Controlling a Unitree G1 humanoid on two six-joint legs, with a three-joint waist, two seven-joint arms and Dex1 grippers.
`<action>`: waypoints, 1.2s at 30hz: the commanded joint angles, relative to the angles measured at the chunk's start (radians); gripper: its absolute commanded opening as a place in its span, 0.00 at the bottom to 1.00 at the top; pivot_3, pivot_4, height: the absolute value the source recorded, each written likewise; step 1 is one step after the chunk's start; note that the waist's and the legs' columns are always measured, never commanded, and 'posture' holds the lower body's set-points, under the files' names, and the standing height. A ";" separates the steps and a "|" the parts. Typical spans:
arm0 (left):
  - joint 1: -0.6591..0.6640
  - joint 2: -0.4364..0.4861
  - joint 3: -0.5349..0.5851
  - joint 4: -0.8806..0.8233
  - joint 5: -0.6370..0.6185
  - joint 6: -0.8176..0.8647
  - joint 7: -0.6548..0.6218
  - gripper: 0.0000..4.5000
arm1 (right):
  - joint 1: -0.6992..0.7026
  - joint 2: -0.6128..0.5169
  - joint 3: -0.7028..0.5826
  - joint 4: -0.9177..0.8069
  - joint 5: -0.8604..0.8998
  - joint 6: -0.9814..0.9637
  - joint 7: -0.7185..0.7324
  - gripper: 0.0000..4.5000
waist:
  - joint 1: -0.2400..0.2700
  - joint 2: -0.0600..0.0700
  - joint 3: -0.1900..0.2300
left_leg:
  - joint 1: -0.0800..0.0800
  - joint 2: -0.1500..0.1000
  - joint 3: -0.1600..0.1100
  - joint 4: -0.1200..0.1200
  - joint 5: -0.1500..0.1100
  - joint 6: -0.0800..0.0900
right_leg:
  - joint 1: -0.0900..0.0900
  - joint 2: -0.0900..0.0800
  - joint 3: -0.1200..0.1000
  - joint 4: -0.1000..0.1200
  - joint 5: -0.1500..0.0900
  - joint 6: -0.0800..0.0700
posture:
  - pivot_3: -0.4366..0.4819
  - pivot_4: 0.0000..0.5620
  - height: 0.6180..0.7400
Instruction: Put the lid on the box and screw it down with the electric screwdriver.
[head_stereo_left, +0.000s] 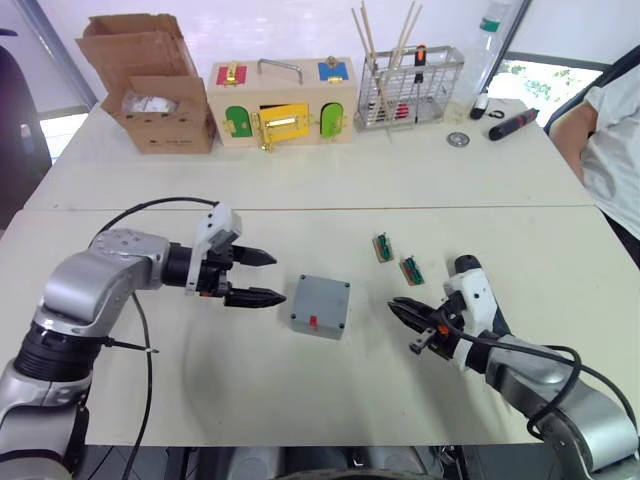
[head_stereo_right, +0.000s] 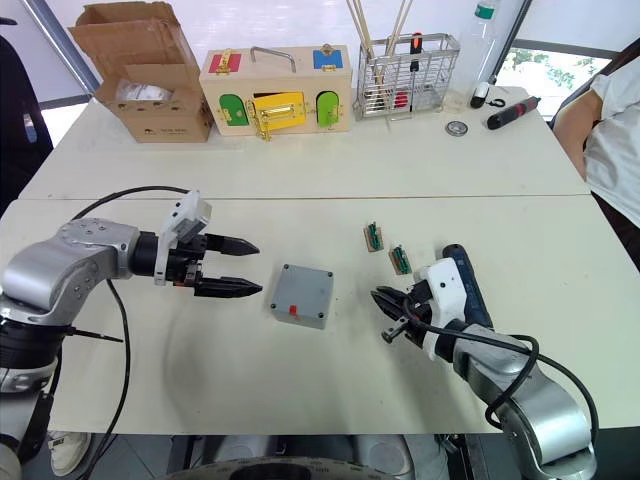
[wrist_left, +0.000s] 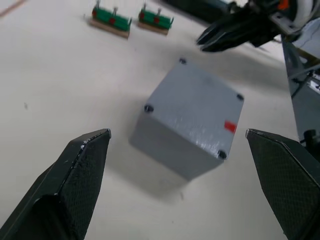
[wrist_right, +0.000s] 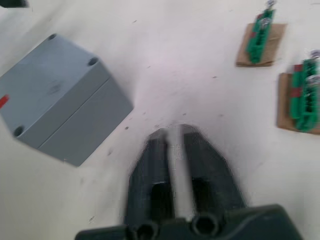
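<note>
The grey box (head_stereo_left: 306, 322) stands mid-table with a small red mark on its near side. The lid (head_stereo_left: 322, 295) lies flat on top of it, with a seam under it and dark holes at its corners. My left gripper (head_stereo_left: 268, 277) hovers just left of the box, open, its fingers (wrist_left: 80, 170) level with the box and apart from it. My right gripper (head_stereo_left: 398, 312) is to the right of the box, pointing at it, with its fingers (wrist_right: 155, 165) nearly together and nothing between them. The electric screwdriver (head_stereo_right: 464, 283) lies on the table behind my right wrist.
Two green terminal blocks (head_stereo_left: 383, 246) (head_stereo_left: 411, 269) sit right of the box. Along the far table stand a cardboard box (head_stereo_left: 150, 85), a wooden box (head_stereo_left: 282, 100) with coloured doors, a wire rack (head_stereo_left: 410, 88) and a black-and-red tool (head_stereo_left: 513, 124). A person (head_stereo_left: 610, 130) sits at the right edge.
</note>
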 joint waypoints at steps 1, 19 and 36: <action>-0.039 -0.001 0.025 -0.066 -0.060 0.026 -0.007 1.00 | 0.000 0.020 -0.079 -0.043 -0.001 -0.034 -0.044 0.51 | 0.000 0.000 0.000 | 0.000 0.000 0.000 0.000 0.000 0.000 | 0.000 0.000 0.000 0.000 0.000 0.000 | 0.48 0.27 1.00; -0.060 0.028 0.019 -0.143 -0.094 0.012 0.021 0.58 | -0.125 0.089 -0.121 0.125 0.044 0.002 -0.112 0.94 | 0.000 0.001 0.000 | 0.001 0.000 0.001 0.000 0.000 0.000 | 0.000 0.001 0.000 0.001 0.000 0.000 | 0.48 0.27 1.00; -0.035 0.031 0.015 -0.152 -0.088 0.010 0.070 0.01 | -0.174 0.085 -0.072 0.231 -0.026 -0.066 -0.117 0.94 | -0.002 0.001 0.000 | 0.001 0.000 0.001 0.000 0.000 0.000 | 0.000 0.001 0.000 0.001 0.000 0.000 | 0.48 0.27 1.00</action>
